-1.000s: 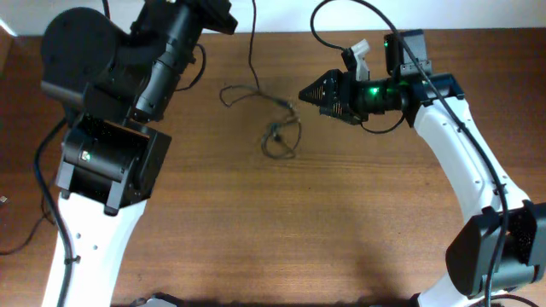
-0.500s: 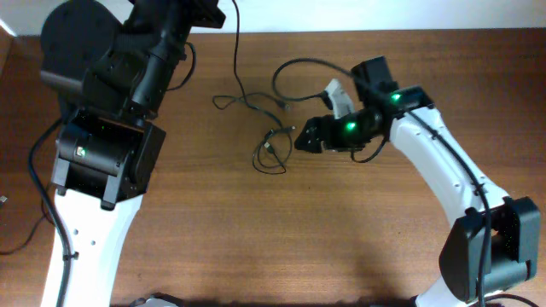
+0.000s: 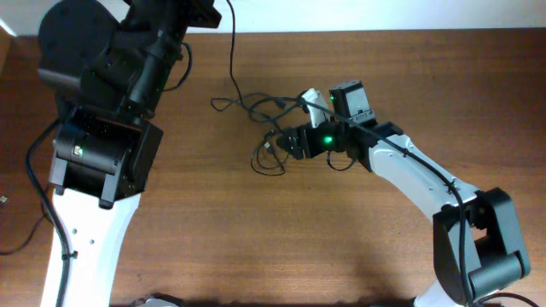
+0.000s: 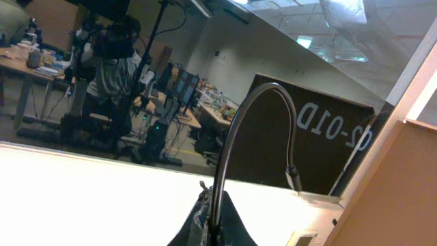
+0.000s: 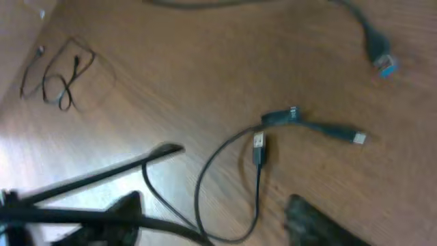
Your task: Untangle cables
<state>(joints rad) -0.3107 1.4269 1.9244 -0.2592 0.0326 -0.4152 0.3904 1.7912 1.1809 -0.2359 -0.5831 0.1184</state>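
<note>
The thin black cables [image 3: 256, 107] lie tangled on the brown table, with a loose loop [image 3: 269, 160] just below. One strand runs up to my left gripper [image 3: 203, 12] at the top edge. In the left wrist view this cable [image 4: 235, 130] arches up out of the shut jaws [image 4: 215, 217]. My right gripper [image 3: 287, 143] is open right over the loop. In the right wrist view its fingers [image 5: 215, 215] straddle the loop [image 5: 225, 184], with small plug ends [image 5: 259, 147] just ahead.
A blue-tipped plug [image 5: 382, 65] lies further out in the right wrist view, and a small separate coil of thin cord [image 5: 58, 78] lies at the upper left. The bulky left arm [image 3: 107, 111] covers the table's left side.
My right arm has swung left and down from beside the cables to over the loop. The tangle has shifted slightly left. The left arm has barely moved.
</note>
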